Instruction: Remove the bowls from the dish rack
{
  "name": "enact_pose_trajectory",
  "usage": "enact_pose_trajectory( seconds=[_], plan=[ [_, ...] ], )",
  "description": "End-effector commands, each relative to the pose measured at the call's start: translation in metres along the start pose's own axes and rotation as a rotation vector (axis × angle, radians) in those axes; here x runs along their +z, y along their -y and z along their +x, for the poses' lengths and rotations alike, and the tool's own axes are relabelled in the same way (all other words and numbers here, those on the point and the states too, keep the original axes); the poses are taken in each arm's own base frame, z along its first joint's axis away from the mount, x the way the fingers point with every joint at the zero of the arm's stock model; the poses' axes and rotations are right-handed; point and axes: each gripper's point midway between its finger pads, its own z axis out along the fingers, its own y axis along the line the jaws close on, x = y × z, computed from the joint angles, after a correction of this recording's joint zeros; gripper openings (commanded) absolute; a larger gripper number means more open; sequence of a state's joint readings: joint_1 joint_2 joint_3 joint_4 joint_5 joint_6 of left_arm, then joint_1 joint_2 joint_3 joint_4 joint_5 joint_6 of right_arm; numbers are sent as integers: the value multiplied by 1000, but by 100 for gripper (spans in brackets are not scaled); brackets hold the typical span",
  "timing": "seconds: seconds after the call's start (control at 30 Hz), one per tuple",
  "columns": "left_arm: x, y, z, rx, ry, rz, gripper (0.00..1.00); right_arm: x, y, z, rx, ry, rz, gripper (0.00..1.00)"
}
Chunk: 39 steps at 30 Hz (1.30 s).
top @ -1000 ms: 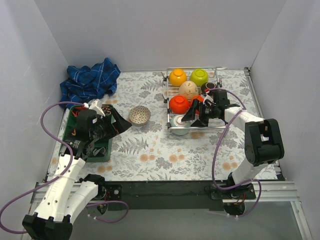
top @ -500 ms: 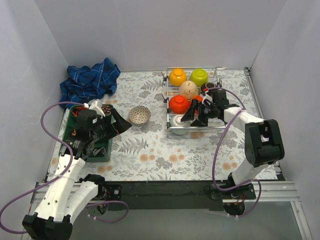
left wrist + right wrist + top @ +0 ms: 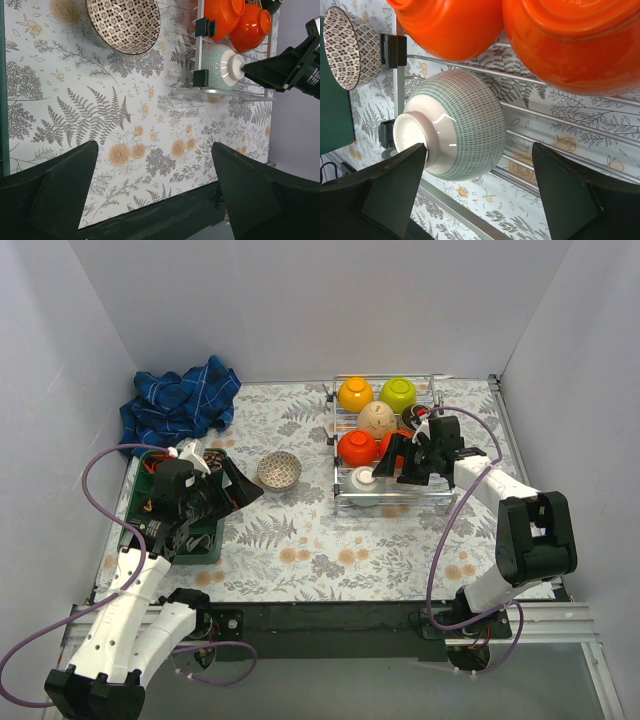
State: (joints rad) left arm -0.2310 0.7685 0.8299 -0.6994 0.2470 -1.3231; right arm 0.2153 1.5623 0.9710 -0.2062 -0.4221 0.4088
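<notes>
My right gripper has its fingers spread on both sides of the pale blue-green glossy bowl, which lies tipped in the near-left corner of the chrome wire dish rack, ready for pinching. The left gripper is also spread, holding nothing.

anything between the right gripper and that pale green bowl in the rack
Nothing visible. The right gripper is open, and the pale blue-green bowl lies directly ahead of its fingers. The red-orange bowls sit farther along the dish rack, off the path.

Left hand spread wide above floral bench; patterned bowl at twelve o'clock; dish rack at two o'clock holds pale green bowl, two red-orange bowls; right hand at three o'clock
</notes>
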Motion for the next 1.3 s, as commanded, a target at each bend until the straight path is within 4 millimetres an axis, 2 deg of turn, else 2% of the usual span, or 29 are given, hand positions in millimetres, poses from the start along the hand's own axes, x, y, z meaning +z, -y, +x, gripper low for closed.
enact_pose_trajectory(
  seconds=[0.0,0.23,0.37,0.5,0.97,1.13,1.27],
  plan=[
    [-2,-2,3,11,-9,-1,98,-5,-13,-13,-42,30,-51,94],
    [-1,-1,3,13,-14,1,98,8,-20,-3,-21,-39,-129,95],
    [-1,-1,3,11,-16,1,98,16,-11,6,-3,-65,-119,95],
    [-1,-2,5,11,-22,-1,98,22,-10,13,20,-89,-143,95],
    [1,-1,4,16,-24,6,98,26,5,33,121,-140,-73,95],
    [-1,2,2,20,-15,14,98,32,6,36,132,-156,-90,95],
    [-2,2,3,20,-14,15,98,33,4,35,126,-151,-107,91]
  ],
)
